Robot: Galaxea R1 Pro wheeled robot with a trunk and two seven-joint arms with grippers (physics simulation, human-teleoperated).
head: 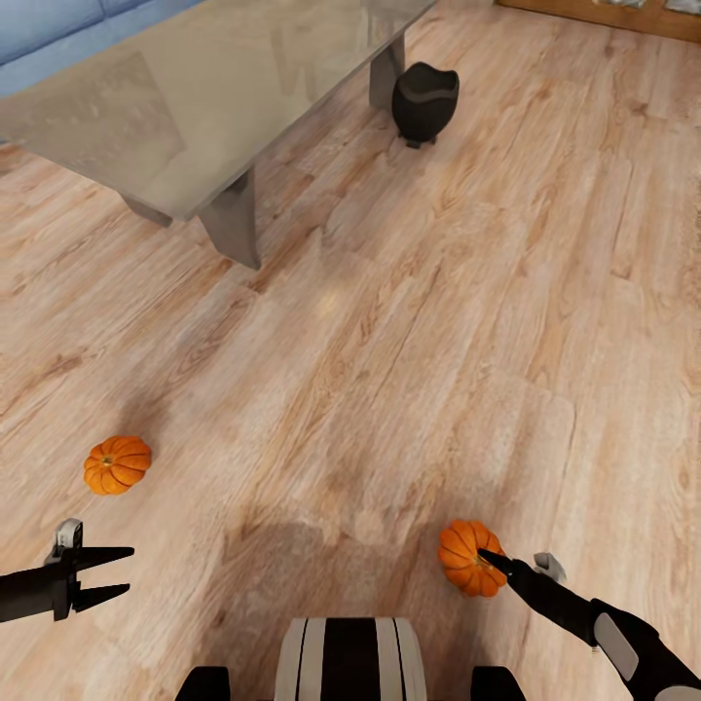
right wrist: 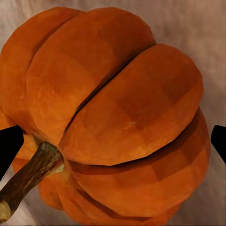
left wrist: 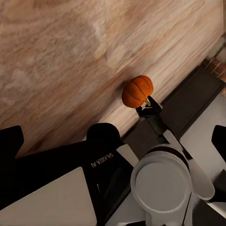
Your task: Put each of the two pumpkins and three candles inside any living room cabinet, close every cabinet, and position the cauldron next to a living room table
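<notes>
Left gripper low over the plank floor, jaws apart, holding nothing. Just ahead of it, one pumpkin lying loose on the boards, untouched, well short of any cabinet. Further back and left, grey worktop on its slab legs, blue sofa behind. Black cauldron standing upright on the floor just beside the worktop's far leg, so that part of the job probably as good as met already. Strip of brown wood along the far edge, possibly the cabinet; too little seen to tell open from closed. Near right, second pumpkin with right gripper up against it, fingertips spread wide either side, not yet squeezing. No candles seen. By the look of it: nothing stored so far, both pumpkins and three candles left to put away, cabinet check still to come.
</notes>
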